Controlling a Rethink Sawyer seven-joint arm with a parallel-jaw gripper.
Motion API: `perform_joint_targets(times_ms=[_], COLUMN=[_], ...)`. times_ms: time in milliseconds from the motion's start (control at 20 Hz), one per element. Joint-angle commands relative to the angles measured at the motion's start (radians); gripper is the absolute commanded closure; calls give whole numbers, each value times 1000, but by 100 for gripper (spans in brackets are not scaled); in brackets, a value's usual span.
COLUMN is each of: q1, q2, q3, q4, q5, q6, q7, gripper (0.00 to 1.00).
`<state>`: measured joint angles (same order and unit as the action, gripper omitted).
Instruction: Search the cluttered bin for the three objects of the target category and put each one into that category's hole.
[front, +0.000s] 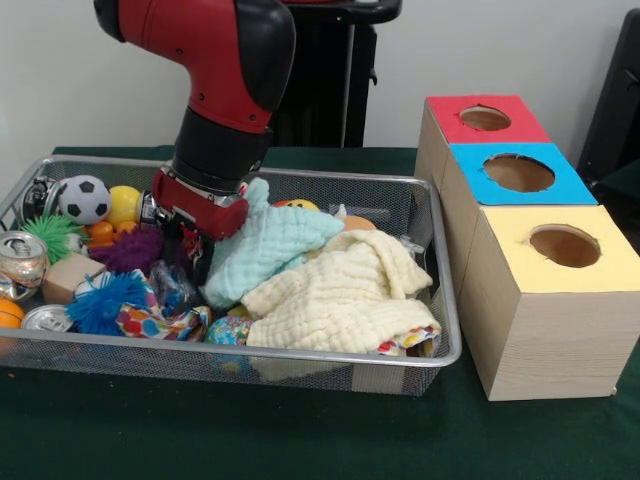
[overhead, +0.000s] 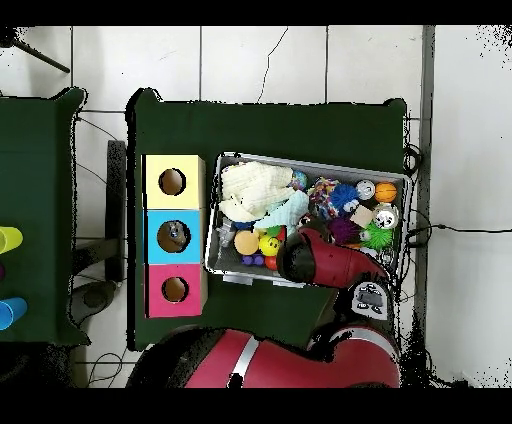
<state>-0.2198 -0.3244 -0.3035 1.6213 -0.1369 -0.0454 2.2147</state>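
The red and black arm reaches down into the silver wire-mesh bin (front: 420, 215), and its gripper (front: 195, 245) is sunk among the clutter beside a pale mint waffle-weave cloth (front: 265, 250); from where I stand I cannot tell whether it is spread, closed or holding anything. A bulkier cream waffle-weave cloth (front: 345, 295) lies rumpled against the mint one and fills the bin's end nearest the boxes, hiding whatever sits beneath. At the other end lie small hard and fuzzy things: a black-and-white soccer ball (front: 84, 198), a yellow ball (front: 124, 204), a spiky green ball (front: 48, 233), a blue fuzzy ball (front: 100, 300), a purple fuzzy ball (front: 132, 250) and two shiny metal cans (front: 20, 262). Just beside the bin stand three pale wooden boxes in a row, each with a round hole: a red-topped box (front: 455, 125), a blue-topped box (front: 570, 185) and a yellow-topped box (front: 510, 260).
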Motion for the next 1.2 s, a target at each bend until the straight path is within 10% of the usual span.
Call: perform_joint_targets(times_ms=[50,1200], q1=[-20,98], q2=[36,-142], q3=[59,-4], q4=[-26,29], q5=[25,47], q6=[-16,161], q7=[114,101], gripper=[100,100])
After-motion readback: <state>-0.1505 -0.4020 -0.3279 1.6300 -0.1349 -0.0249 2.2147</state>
